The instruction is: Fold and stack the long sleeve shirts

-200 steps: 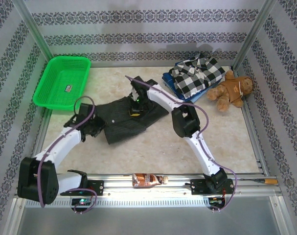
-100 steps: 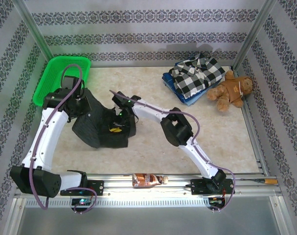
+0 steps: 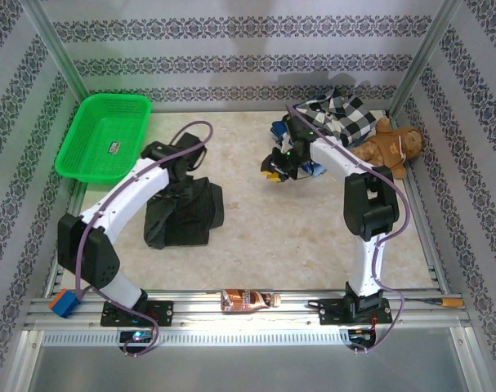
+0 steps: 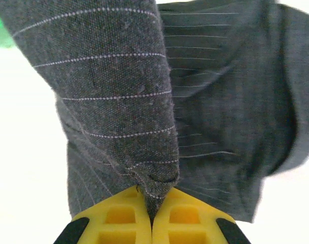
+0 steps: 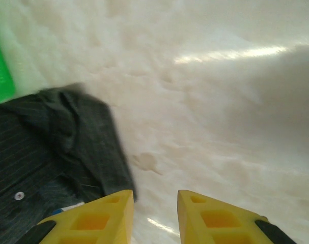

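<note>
The left pincer [image 4: 151, 198] is clenched on a fold of the charcoal shirt [image 4: 220, 101], which sits bunched on the desk [image 3: 264, 229] at about 9 o'clock from its middle. The right pincer [image 5: 155, 203] is released and empty over bare desk, near the blue garment [image 3: 278, 131] at 1 o'clock. The right arm crosses the checked shirt [image 3: 346, 118] and hides part of it. A teddy bear [image 3: 390, 151] sits just beside that shirt at 2 o'clock. A green basket [image 3: 105, 135] stands at 10 o'clock, and a bottle [image 3: 248, 300] lies on the front rail at 6 o'clock.
</note>
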Motion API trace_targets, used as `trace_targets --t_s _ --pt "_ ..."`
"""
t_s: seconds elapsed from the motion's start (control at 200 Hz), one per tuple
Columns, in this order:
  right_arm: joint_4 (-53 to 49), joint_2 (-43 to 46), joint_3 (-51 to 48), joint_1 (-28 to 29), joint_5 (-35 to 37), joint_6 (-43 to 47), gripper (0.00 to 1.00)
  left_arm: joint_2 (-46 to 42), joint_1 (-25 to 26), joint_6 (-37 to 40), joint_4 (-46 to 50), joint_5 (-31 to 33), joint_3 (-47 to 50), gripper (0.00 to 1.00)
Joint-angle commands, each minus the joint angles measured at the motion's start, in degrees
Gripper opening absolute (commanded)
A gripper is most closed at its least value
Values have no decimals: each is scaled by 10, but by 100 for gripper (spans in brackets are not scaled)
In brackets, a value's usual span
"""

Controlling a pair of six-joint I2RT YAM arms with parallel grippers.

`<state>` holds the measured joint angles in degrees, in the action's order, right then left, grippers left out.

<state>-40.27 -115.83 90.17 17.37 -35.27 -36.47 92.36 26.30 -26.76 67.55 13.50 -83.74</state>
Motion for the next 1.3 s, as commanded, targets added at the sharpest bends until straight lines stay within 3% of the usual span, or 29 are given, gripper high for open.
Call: trace_targets --t_s 0.0,0.185,0.23,0.265,0.375,0.465,0.61,0.759,0.859,0.959,1.294 --pt "-2 1 -46 5 2 29 30 49 48 -53 -45 -34 -27 4" --pt "17 -8 -67 10 0 21 37 123 83 -96 -139 -119 -19 8" --pt "22 -8 -69 10 2 17 38 131 83 -108 -185 -143 -7 20" --pt "28 -6 -72 10 -1 13 40 136 81 -119 -202 -147 -11 34" --pt "31 10 -86 20 -7 23 48 128 52 -159 -239 -171 -31 61" --pt "40 34 -114 36 -9 41 61 88 23 -179 -269 -198 -37 74" --pt "103 67 -156 78 -33 69 76 -31 -22 -182 -274 -212 1 80" --pt "138 23 -110 124 -21 100 82 -138 -126 -169 -263 -267 140 80" --pt "171 -20 -67 139 -34 85 83 -180 -182 -158 -324 -334 234 80" --pt "144 -70 1 159 -27 98 84 -182 -212 -154 -377 -375 296 80" --pt "5 -208 187 219 52 124 82 -117 -250 -167 -499 -357 436 80"
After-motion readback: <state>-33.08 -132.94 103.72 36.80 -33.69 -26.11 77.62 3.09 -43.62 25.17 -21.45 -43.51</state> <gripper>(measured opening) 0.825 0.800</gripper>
